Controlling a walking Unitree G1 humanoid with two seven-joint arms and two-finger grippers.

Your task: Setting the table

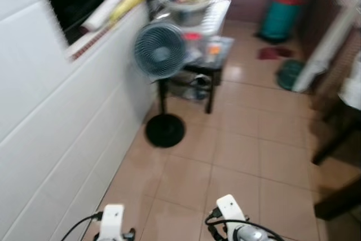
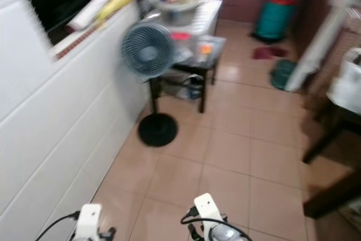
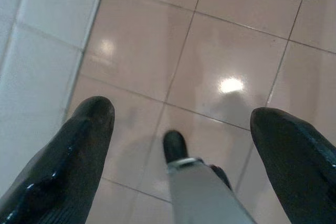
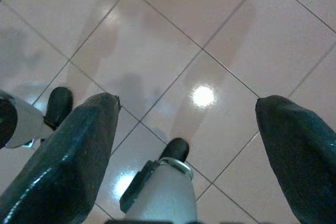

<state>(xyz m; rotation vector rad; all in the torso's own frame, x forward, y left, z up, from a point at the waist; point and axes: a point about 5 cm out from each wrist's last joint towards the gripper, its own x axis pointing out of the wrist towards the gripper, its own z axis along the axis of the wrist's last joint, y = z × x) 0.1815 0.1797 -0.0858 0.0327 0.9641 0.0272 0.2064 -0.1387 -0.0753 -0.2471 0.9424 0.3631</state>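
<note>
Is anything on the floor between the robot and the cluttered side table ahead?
A standing fan stands just in front of the cluttered side table, its round base on the tiles by the white wall. Both grippers, left and right, hang open over bare floor.

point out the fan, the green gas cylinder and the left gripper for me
fan (image 1: pixel 159 50), left eye view, on the round grille of its head.
gas cylinder (image 1: pixel 280 20), left eye view, on its green body.
left gripper (image 3: pixel 181 124), left wrist view, midway between its two open black fingertips, above the tiled floor.
</note>
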